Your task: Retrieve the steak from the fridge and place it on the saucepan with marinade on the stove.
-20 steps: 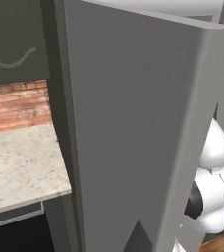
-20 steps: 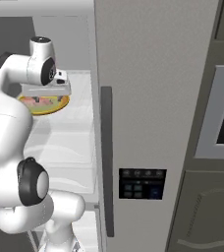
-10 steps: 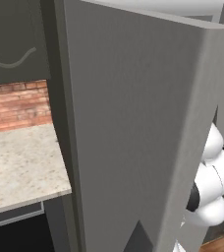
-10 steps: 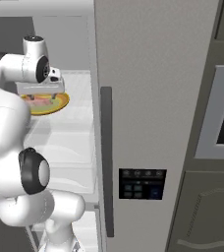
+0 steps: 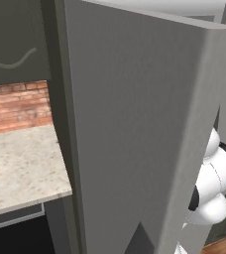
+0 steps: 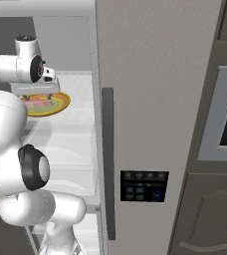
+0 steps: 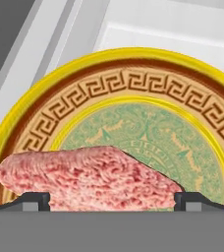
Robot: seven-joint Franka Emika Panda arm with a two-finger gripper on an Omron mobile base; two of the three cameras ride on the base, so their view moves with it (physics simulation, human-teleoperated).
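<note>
Hand view now has the flat pinkish-red steak (image 7: 87, 178) low in the frame, lying on the round yellow plate with a green patterned centre (image 7: 133, 93), with the gripper (image 7: 112, 199) fingertips spread wide on either side of it, grasping nothing. Right base view, upper left, shows the white arm (image 6: 11, 114) has moved further left over that plate on the shelf of the tall light-grey fridge (image 6: 155, 99) than a second ago. I'd say the pinch comes next.

A home kitchen: open fridge (image 6: 155, 99), built-in wall oven (image 6: 225, 119), stone counter (image 5: 21, 168), brick backsplash (image 5: 16, 105)
</note>
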